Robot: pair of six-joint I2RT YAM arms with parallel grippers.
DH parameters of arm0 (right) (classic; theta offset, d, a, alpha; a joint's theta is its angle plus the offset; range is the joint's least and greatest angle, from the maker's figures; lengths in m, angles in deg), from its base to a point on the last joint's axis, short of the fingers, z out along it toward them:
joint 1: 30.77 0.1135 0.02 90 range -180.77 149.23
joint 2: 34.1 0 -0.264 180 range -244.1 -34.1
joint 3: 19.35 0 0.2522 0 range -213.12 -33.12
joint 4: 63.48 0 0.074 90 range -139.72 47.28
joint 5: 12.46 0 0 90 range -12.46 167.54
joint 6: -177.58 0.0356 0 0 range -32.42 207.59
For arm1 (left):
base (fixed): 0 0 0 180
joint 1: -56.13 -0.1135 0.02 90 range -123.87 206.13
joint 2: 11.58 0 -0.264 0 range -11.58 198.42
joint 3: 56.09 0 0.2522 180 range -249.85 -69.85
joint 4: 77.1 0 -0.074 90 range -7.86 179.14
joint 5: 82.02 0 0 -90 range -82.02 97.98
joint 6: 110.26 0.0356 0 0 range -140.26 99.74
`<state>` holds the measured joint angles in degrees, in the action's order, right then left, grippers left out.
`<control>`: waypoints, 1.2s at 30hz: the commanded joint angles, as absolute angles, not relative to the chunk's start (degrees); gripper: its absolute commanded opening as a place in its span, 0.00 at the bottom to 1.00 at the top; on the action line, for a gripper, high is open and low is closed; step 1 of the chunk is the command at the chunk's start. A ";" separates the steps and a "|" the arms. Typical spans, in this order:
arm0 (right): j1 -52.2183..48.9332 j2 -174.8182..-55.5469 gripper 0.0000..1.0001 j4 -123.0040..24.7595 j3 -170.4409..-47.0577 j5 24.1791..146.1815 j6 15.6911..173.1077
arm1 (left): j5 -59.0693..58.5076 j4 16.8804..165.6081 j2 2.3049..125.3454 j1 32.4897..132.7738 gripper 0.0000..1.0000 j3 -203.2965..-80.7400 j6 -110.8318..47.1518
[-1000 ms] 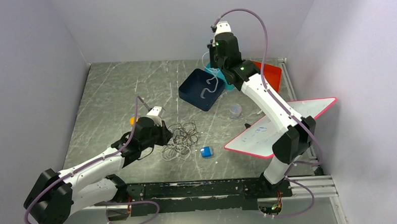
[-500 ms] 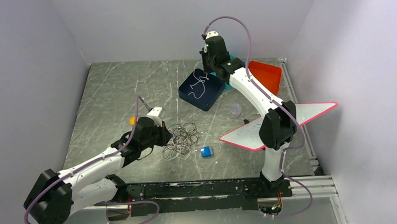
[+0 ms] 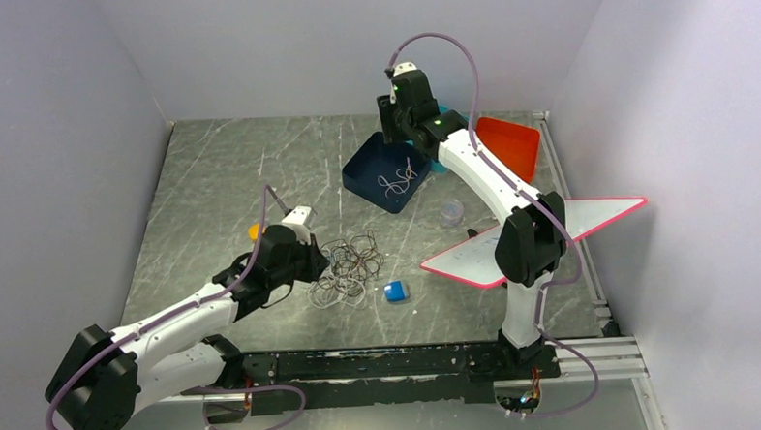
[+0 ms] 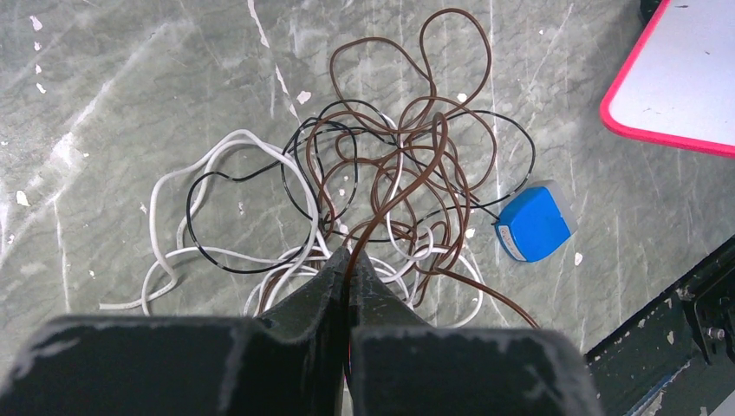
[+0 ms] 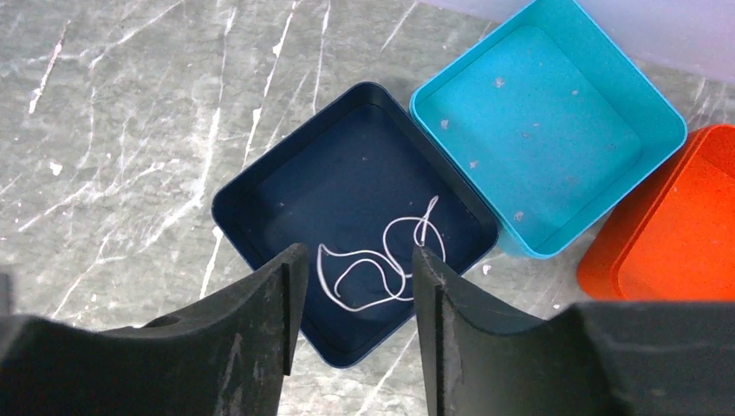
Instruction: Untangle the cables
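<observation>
claw [image 5: 357, 256], right, parted above navy tray [image 5: 347, 178]

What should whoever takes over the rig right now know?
Left gripper: shut on a brown cable at the edge of the tangle on the table.
Right gripper: open, empty, above the navy tray.
Done: one white cable lies alone in that tray.
Left to do: brown, black and white cables in the tangle to separate.
</observation>
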<state>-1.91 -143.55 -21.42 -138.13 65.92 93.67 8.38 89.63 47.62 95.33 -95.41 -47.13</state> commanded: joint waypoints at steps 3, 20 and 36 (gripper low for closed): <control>-2.23 -142.04 0.53 -21.12 -138.89 66.28 93.05 | 7.78 89.40 47.23 95.03 0.07 -98.09 -47.48; 2.28 -115.21 0.56 -27.81 -115.73 78.81 90.54 | 7.12 89.22 44.91 95.05 0.07 -102.67 -45.21; 5.64 -98.39 0.68 -43.05 -92.59 103.96 89.69 | -0.16 81.67 43.73 95.07 0.07 -117.94 -26.27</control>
